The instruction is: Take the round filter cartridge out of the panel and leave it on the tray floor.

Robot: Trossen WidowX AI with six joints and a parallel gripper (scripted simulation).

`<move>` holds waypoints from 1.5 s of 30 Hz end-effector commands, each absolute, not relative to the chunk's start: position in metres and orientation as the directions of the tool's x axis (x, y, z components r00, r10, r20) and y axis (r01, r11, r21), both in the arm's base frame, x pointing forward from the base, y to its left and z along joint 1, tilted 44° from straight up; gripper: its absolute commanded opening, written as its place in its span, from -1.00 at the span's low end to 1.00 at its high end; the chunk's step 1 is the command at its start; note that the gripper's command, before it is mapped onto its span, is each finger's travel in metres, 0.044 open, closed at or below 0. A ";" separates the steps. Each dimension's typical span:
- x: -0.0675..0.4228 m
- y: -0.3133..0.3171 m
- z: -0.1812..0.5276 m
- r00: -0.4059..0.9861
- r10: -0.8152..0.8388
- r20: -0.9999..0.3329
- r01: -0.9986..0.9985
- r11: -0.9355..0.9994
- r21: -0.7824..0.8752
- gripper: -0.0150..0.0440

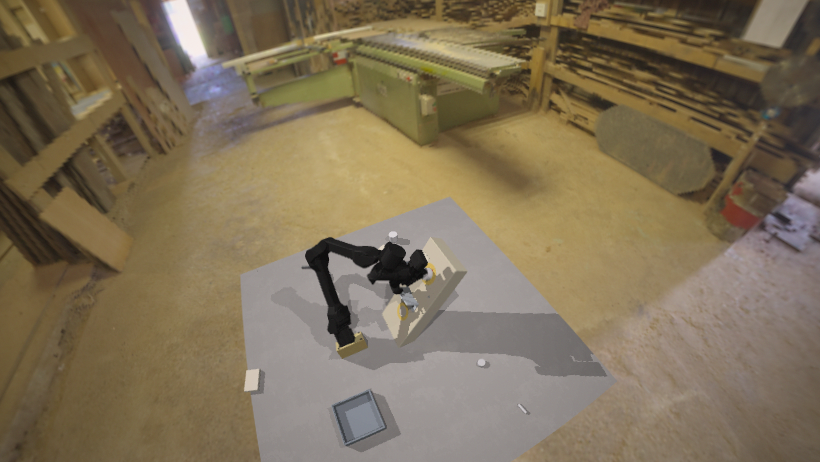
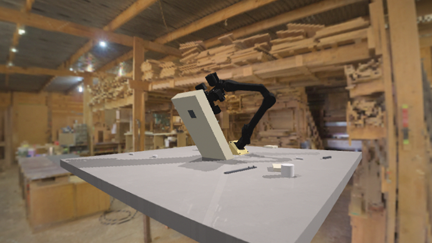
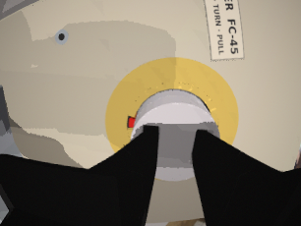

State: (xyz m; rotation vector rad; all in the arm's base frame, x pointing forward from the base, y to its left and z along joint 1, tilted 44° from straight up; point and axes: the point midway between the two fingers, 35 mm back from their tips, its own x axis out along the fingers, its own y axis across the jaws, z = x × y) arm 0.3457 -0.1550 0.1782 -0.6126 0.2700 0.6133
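In the wrist view the round grey filter cartridge (image 3: pixel 171 105) stands partly out of its yellow ring (image 3: pixel 221 103) in the beige service panel (image 3: pixel 98 54) (image 1: pixel 446 266) (image 2: pixel 203 126). A small red mark (image 3: pixel 131 121) shows at its left edge. My gripper (image 3: pixel 174 134) (image 1: pixel 423 270) (image 2: pixel 213 97) is shut on the cartridge, with both black fingers on its face. The panel leans tilted on the grey table (image 1: pixel 459 373) (image 2: pixel 202 198). The open grey tray (image 1: pixel 339 423) sits near the table's front edge, well apart from the panel.
A label (image 3: pixel 221 11) reads FILTER FC-45, PRESS TURN PULL. A second yellow ring (image 1: pixel 403 310) sits lower on the panel. A white cylinder (image 1: pixel 393 235) (image 2: pixel 287 169), a white puck (image 1: pixel 480 362), a small peg (image 1: pixel 522 408), a pale block (image 1: pixel 251 379) and a dark rod (image 2: pixel 240 170) lie on the table.
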 end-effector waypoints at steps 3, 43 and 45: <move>0.324 -0.172 0.187 0.789 0.443 -0.425 -0.610 0.647 -0.458 -0.49; 0.270 -0.137 0.151 0.787 0.444 -0.429 -0.613 0.647 -0.454 -0.16; 0.270 -0.137 0.151 0.787 0.444 -0.429 -0.613 0.647 -0.454 -0.16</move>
